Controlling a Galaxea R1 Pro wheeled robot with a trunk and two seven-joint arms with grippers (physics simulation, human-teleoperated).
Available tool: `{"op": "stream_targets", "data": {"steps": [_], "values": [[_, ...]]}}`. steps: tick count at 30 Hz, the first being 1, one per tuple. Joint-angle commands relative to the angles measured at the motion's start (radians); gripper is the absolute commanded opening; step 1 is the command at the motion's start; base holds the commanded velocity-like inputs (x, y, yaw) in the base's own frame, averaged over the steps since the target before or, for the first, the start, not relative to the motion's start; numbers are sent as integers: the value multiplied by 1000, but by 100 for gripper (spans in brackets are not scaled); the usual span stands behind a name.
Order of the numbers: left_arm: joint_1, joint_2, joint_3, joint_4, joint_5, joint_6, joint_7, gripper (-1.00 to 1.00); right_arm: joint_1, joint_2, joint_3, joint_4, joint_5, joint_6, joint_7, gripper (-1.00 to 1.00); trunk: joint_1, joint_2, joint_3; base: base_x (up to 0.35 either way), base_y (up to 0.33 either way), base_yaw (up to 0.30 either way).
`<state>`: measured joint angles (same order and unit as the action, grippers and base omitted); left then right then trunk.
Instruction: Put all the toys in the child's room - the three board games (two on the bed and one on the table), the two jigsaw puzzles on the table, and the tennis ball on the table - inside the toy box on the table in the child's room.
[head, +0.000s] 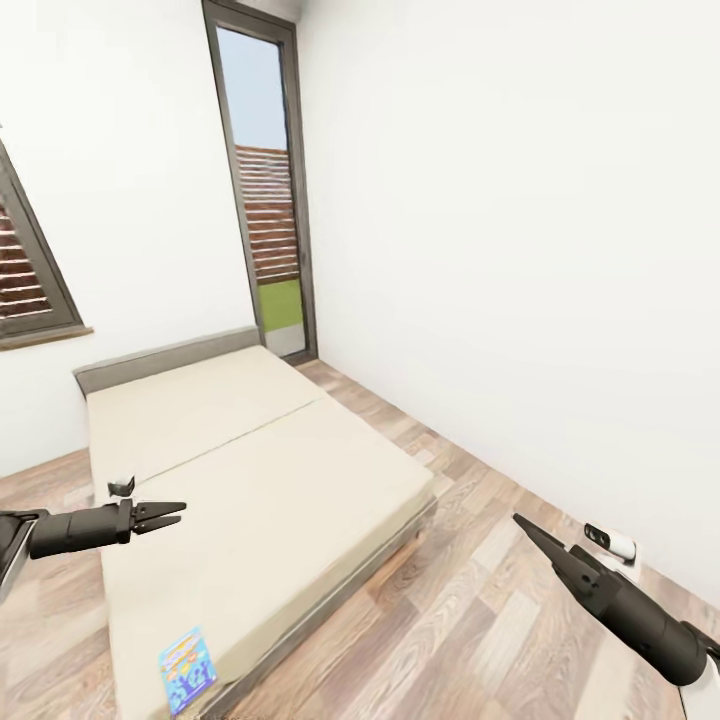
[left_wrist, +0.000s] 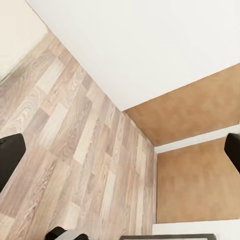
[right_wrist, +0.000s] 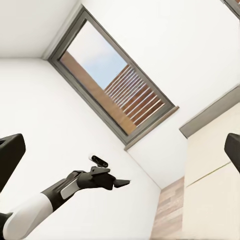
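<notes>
The left gripper (head: 172, 514) hangs at the left edge of the head view, pointing right over the near side of the bed (head: 300, 450); its fingers (head: 160, 508) look close together and nothing is between them, though in the left wrist view the dark pads (left_wrist: 11, 159) sit at opposite edges of the frame, so I cannot tell how far it is spread. The right gripper (head: 528, 528) reaches up from the lower right of the head view over the wooden floor (head: 480, 620); its tips come to a point there and it holds nothing, but the right wrist view again has the pads (right_wrist: 10, 157) at the frame's edges, so its spread is unclear too. Of the task's things, one blue game (head: 188, 668) lies flat on the mattress at the bottom left of the head view, close to the bed's near corner and below the left gripper. A second game should be on the bed; the visible mattress is bare apart from the blue one. The main risk, as I judge it, is the low reach: the box is flat against soft bedding and near the edge, so a grasp from above may slide it off onto the floor instead of lifting it. The base may also bump the bed frame while closing in, and the right arm is near the white wall (head: 520, 250).
</notes>
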<state>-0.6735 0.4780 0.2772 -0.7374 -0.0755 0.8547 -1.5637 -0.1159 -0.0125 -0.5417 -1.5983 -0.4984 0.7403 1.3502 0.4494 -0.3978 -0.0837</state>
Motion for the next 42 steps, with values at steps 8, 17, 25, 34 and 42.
{"op": "stream_targets", "data": {"steps": [8,17,25,34,42], "values": [[-1,-1,3,0,-7,10,-7,100,-1,0,0,0,-3,9,1,100,1,-2,-2,0,-53,281],[-1,-1,4,0,-7,10,-7,100,-1,0,0,0,-3,9,1,100,1,-2,-2,0,-6,282],[-1,-1,4,0,-7,10,-7,100,-1,0,1,0,-3,10,1,100,1,-2,-2,0,-1,282],[-1,-1,3,0,-8,10,-7,100,-1,0,2,0,-3,12,1,100,1,-2,-2,0,0,282],[-1,-1,4,0,-8,10,-7,100,-1,0,2,0,-3,13,1,100,1,-2,-2,0,0,281]]}}
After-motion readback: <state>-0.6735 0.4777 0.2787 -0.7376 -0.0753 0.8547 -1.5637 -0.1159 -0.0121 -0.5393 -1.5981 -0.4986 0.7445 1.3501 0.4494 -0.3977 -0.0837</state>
